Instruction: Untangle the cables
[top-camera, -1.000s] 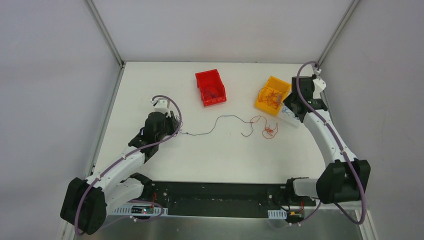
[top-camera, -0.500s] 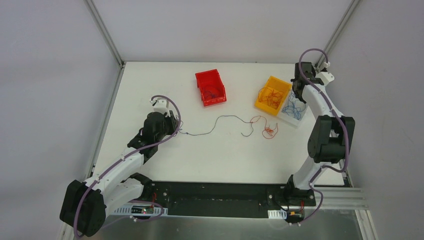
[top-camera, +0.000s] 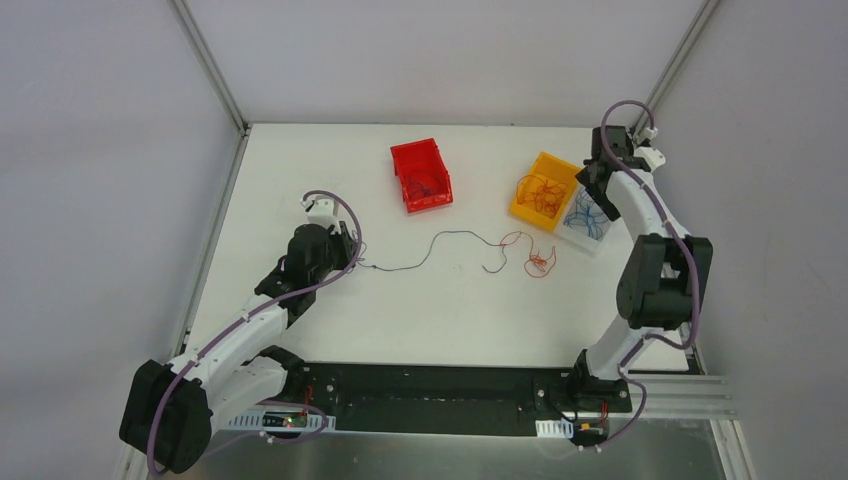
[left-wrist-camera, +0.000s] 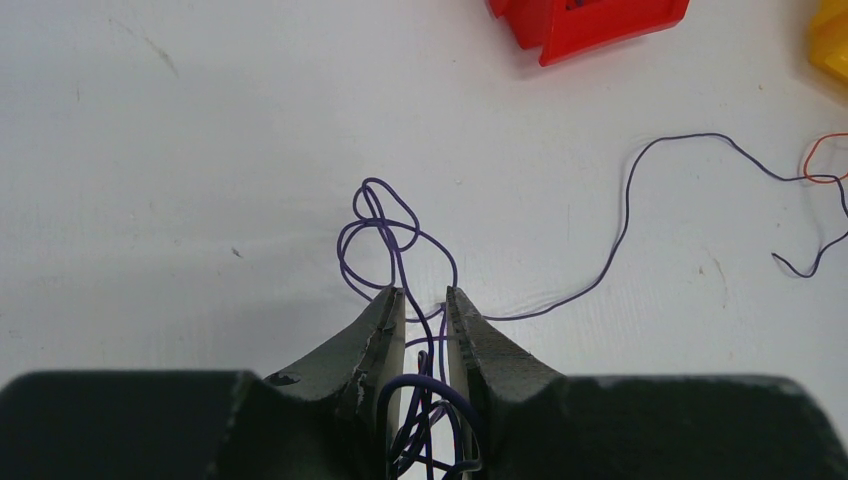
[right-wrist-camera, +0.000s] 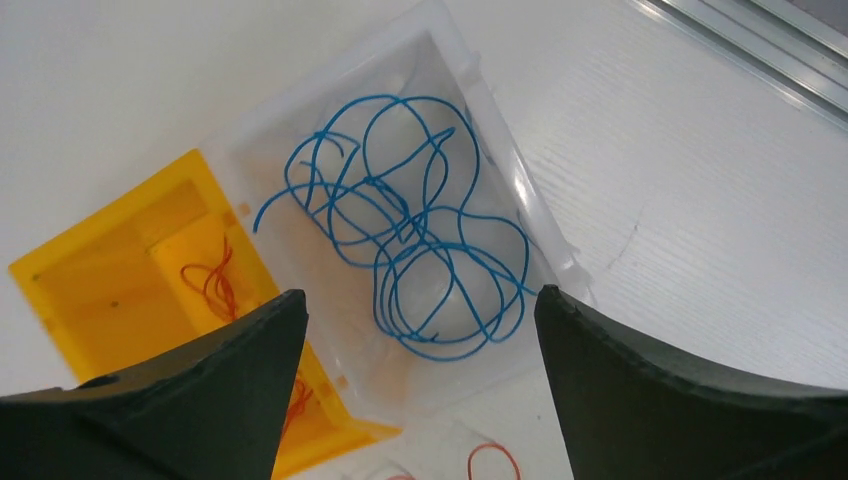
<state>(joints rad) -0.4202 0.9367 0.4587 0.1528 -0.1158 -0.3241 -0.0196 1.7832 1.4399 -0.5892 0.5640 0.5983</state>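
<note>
Red bin (top-camera: 421, 176) sat far-middle on the table (top-camera: 480, 320), with a few dark purple wires (top-camera: 424, 186) inside. Yellow bin (top-camera: 543, 192) held a red-orange wire bundle (top-camera: 540, 197). Clear bin (right-wrist-camera: 300, 125) touched the yellow bin's right side and held a coil of blue wires (right-wrist-camera: 420, 250), all of it within the walls.

Right gripper (right-wrist-camera: 420, 298) hung over the clear bin, jaws spread wide with nothing between them.

Left gripper (left-wrist-camera: 425, 318) was nearly closed, pinching a purple wire (left-wrist-camera: 624, 205). Loops of it bunched at and behind the fingertips, and one strand ran right across the bare table. That strand met a loose red-orange wire (top-camera: 538, 262) in a small tangle on the table, just in front of the yellow bin. Both loose wires lay outside every bin.
</note>
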